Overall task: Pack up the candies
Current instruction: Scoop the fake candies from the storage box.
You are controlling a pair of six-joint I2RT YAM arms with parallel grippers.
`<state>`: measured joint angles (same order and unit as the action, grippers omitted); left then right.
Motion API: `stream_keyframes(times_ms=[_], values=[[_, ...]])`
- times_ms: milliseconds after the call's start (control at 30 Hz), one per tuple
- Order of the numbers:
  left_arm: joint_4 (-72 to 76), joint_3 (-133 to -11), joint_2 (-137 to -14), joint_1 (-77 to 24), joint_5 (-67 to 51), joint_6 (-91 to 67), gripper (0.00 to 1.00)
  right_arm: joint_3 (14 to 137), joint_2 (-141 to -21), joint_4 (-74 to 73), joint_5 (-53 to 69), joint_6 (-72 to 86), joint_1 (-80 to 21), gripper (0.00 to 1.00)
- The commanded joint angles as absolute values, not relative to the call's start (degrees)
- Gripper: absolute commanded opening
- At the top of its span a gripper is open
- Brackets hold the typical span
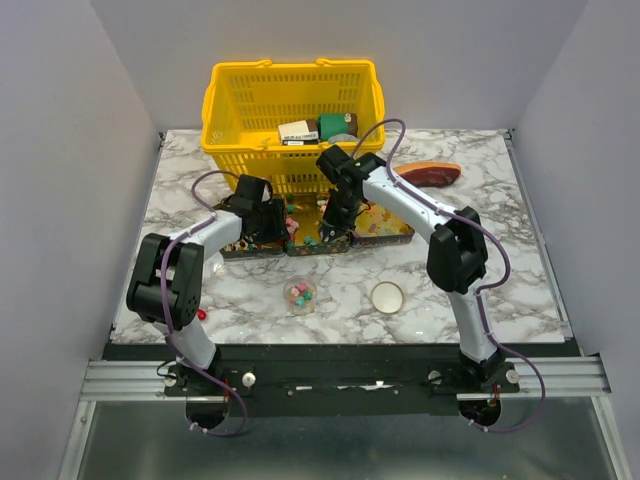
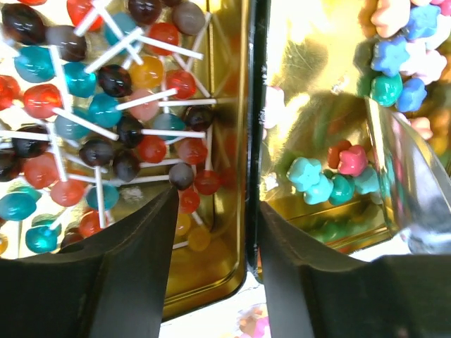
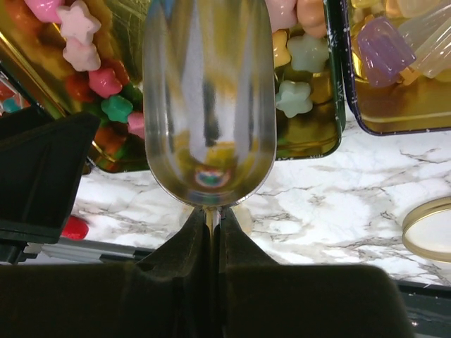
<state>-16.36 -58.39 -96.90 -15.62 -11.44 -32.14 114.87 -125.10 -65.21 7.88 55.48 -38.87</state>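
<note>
over the middle tin (image 3: 310, 141), the right tool (image 3: 213, 225) is clamped on a scoop (image 3: 208, 105) above the star candies (image 3: 294, 98); the left tool (image 2: 218, 201) gapes apart. a steep dig could flick them onto the surface (image 3: 331, 204).

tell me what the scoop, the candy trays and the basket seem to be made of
Scoop: polished metal, probably steel; it mirrors its surroundings. Trays: thin tin-like metal, glossy gold inside with dark rims. Basket: yellow moulded plastic, judging by its even colour and lattice walls.
</note>
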Motion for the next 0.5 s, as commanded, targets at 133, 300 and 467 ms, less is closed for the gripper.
stream_keyframes(times_ms=[133,300,467], values=[[-16.87,-60.03,-99.67,-16.96,-12.13,-31.03,0.44,111.71,-131.31,-64.08,3.26,54.76,-38.23,0.0],[-18.36,-60.56,-100.63,-17.75,-11.25,-30.15,0.2,112.06,-132.98,-63.19,1.41,52.21,-38.14,0.0],[-19.69,-61.35,-101.51,-18.63,-9.93,-29.27,0.04,112.06,-134.73,-62.05,0.44,50.72,-37.62,0.0]])
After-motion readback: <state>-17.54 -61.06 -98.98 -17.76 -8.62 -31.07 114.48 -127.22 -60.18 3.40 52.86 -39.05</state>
